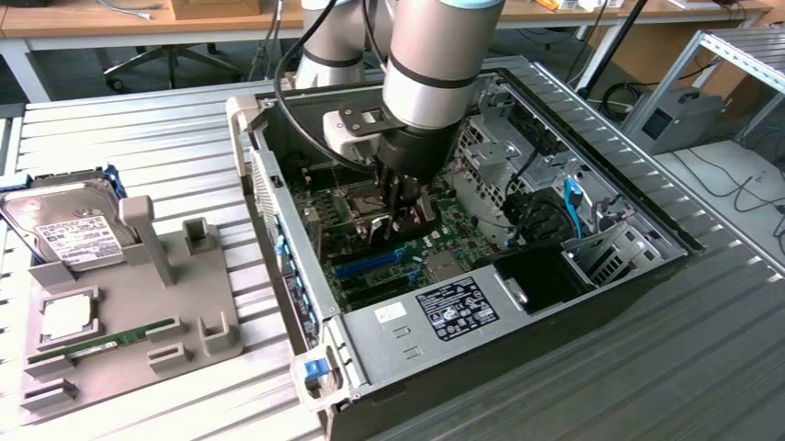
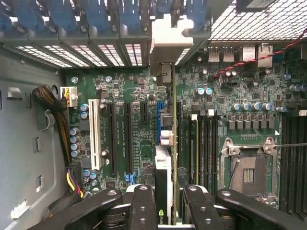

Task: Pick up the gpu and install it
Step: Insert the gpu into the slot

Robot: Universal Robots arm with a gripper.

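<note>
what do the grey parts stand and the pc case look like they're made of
Parts stand: probably plastic, matte grey, with chunky moulded-looking blocks and no glint. PC case: apparently sheet metal, bare grey finish, with thin folded edges and perforated panels.

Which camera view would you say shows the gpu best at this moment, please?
The wrist view: the gpu stands edge-on between the fingers over the motherboard, its bracket at the far end. In the exterior view, the gripper hides most of it.
</note>
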